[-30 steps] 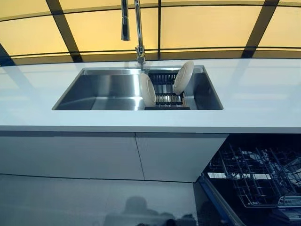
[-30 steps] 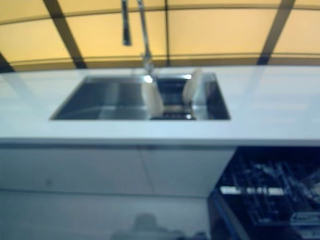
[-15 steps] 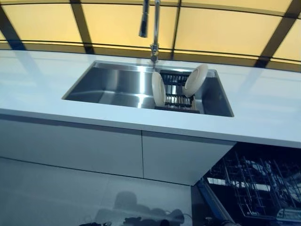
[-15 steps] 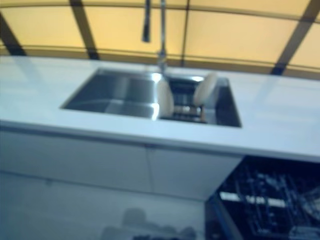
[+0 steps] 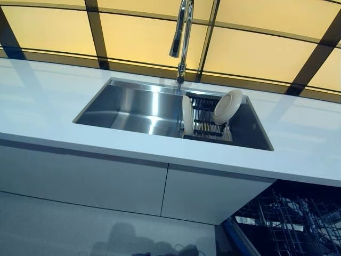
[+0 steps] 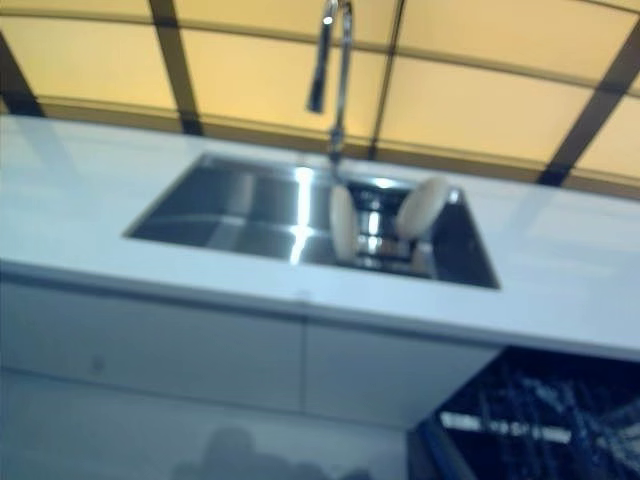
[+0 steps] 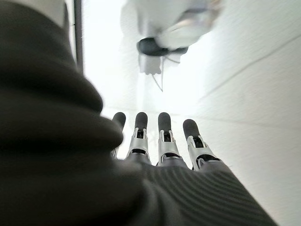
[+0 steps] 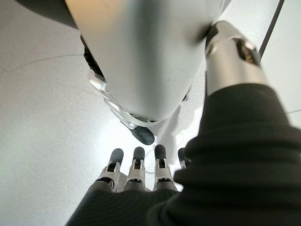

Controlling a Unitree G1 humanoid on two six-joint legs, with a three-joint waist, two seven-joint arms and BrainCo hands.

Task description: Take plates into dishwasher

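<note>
— Where are the plates right now?

— Both are in the sink (image 5: 133, 104), standing in the dark rack (image 5: 205, 124) at its right end. The left plate (image 5: 187, 115) stands nearly upright on its edge at the rack's left side. The right plate (image 5: 227, 106) leans back toward the sink's far right corner, tilted, with its face turned up and toward the left.

— Are the two touching?

— No, they stand apart with open rack wires between them.

— And the dishwasher?

— Its door is down at the lower right, below the white tabletop (image 5: 48, 101), and the dishwasher rack (image 5: 290, 218) shows as a dark wire basket. I can't make out what sits in it.

— What are the hands doing?

— Neither shows in the head views. In its own wrist view the left hand (image 7: 160, 155) hangs over the pale floor (image 7: 254, 108), fingers straight and side by side, holding nothing. The right hand (image 8: 136, 176) looks the same in its wrist view: fingers straight in a row, nothing between them, the floor and parts of the robot's own body past the tips.

— Anything else by the sink?

— A tall chrome faucet (image 5: 181, 37) rises from behind it, just beside the rack, in front of yellow wall panels (image 5: 256, 50) split by dark strips.
</note>
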